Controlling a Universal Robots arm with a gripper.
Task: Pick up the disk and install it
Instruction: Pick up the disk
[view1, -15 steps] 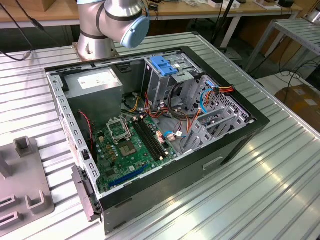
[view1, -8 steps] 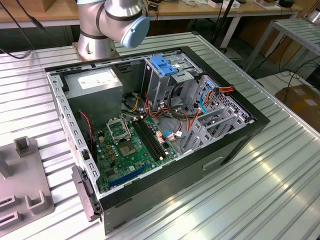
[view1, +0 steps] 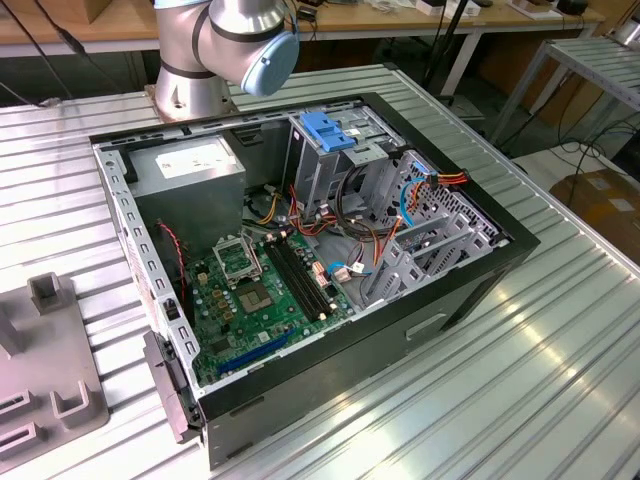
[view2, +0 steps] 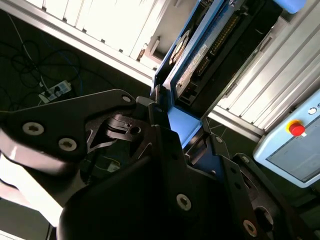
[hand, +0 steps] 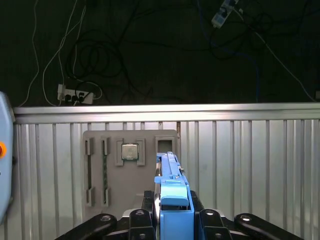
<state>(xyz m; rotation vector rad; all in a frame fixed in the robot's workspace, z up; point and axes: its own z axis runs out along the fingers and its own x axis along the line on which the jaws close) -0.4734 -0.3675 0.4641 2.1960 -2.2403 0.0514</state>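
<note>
One robot arm's gripper (hand: 172, 214) is clamped on the one disk (hand: 171, 175). In the first wrist view its black fingers (hand: 197, 207) press either side of the blue rail. The disk is held clear of the ribbed metal table (hand: 250, 165), where one grey tray (hand: 115, 190) bears one processor chip (hand: 130, 151).

Mid-frame in the exterior view sits one open computer case (view1: 470, 290). It has one blue-topped cage (view1: 328, 130) at upper centre and one power-supply box (view1: 190, 170) at upper left.

Picking up looks done; installing is not. The next move, I judge, calls for squaring the rails to the cage's slot, clear of loose cables (view1: 350, 235).
</note>
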